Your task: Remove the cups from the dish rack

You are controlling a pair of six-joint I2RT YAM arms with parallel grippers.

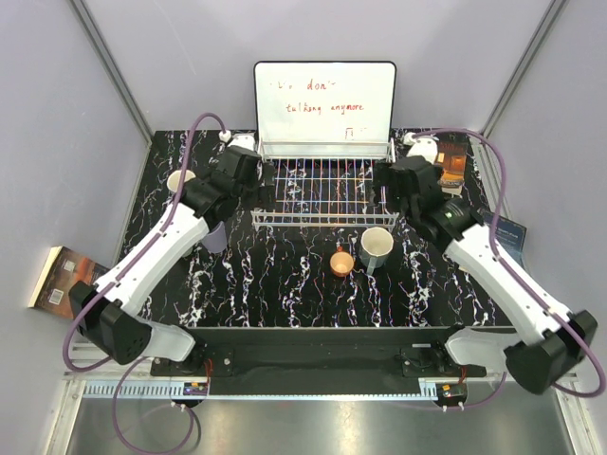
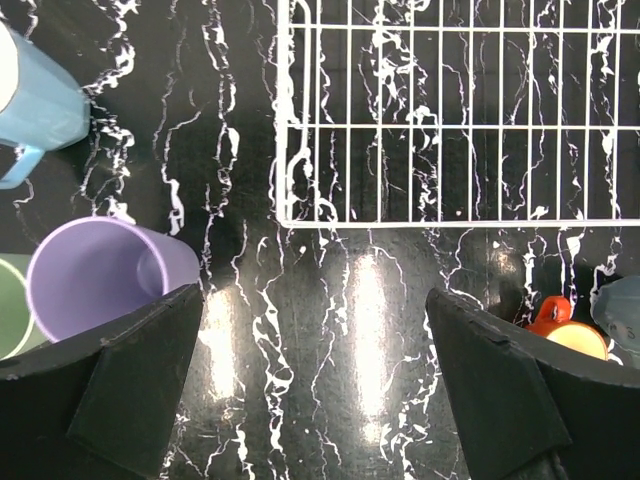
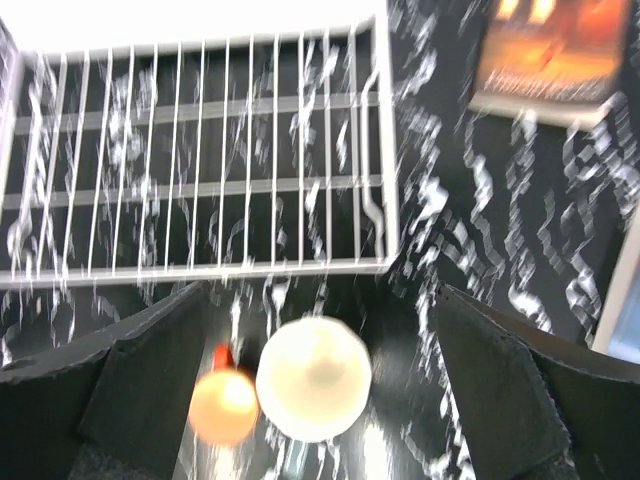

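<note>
The dish rack point(image 1: 322, 194) stands in the middle of the black marble table point(image 1: 285, 284), just in front of the whiteboard point(image 1: 324, 100). All the cups that can be seen stand on the table outside the rack. The orange cup point(image 1: 341, 263) and the grey cup point(image 1: 376, 246) are near the front edge of the rack, side by side and almost touching. In the left wrist view, the light blue cup point(image 2: 35, 100), the lilac cup point(image 2: 100, 275) and the pale green cup point(image 2: 8, 310) are grouped to the left of the rack. The left gripper point(image 2: 312, 300) hovers at the rack's left front corner with its fingers wide apart and nothing between them. The right gripper point(image 3: 318, 300) hangs above the right end of the rack, its fingers also wide apart and holding nothing. A book point(image 3: 550, 45) lies to the right of the rack.
</note>
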